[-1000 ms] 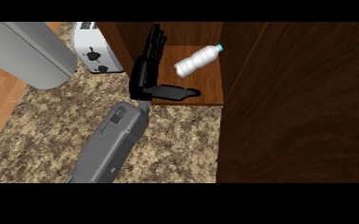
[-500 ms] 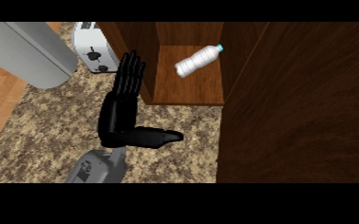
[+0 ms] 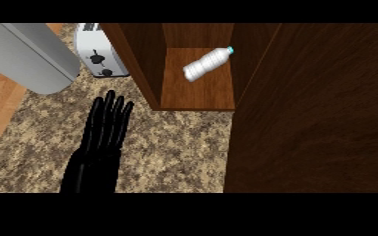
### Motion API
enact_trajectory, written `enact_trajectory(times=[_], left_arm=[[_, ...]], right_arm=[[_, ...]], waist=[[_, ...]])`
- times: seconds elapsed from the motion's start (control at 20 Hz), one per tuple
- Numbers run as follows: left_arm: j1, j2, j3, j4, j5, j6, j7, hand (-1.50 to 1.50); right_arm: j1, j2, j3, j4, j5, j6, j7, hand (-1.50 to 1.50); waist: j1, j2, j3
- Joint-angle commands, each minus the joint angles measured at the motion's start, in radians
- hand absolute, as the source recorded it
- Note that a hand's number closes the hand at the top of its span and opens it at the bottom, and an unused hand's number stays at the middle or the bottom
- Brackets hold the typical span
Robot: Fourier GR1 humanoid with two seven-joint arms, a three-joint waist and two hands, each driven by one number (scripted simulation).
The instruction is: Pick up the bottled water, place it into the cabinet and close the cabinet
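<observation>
Bottled water (image 3: 205, 64) lies on its side on the cabinet (image 3: 198, 97) shelf, cap (image 3: 230, 49) toward the back right, body angled to the front left. Nothing is touching it. Left hand (image 3: 103, 130) is over the counter (image 3: 177, 145), left of the cabinet and well apart from the bottle, with fingers (image 3: 109, 110) straight, close together and holding nothing. Right hand is not in view.

Handling guess: light, thin clear plastic, smooth (likely slippery, and lying down it can roll). The walls would probably dent if squeezed. If it needs re-seating, take it round the mid-body, across the long axis, not by the cap.

Placement looks done. What's left is the door (image 3: 310, 120), the big dark panel standing open at right. Toaster (image 3: 100, 55) sits just left of the cabinet wall.
</observation>
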Motion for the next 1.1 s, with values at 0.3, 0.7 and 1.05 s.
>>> enact_trajectory(times=[0.3, 0.7, 1.05], left_arm=[[0.336, 0.144, 0.082, -0.237, 0.078, -0.093, -0.122, -1.50], [0.526, 0.199, 0.197, -0.304, 0.187, -0.217, -0.227, -1.50], [0.620, 0.261, 0.327, -0.354, 0.303, -0.309, -0.224, -1.50]], right_arm=[[-0.034, -0.103, 0.201, -0.062, 0.154, 0.097, 0.081, 1.50], [-0.102, -0.054, 0.307, -0.118, 0.264, 0.063, 0.155, 1.50], [-0.138, 0.005, 0.374, -0.128, 0.295, 0.051, 0.266, 1.50]], waist=[[0.018, -0.002, -0.003], [0.018, -0.001, -0.003], [0.037, 0.001, -0.004]])
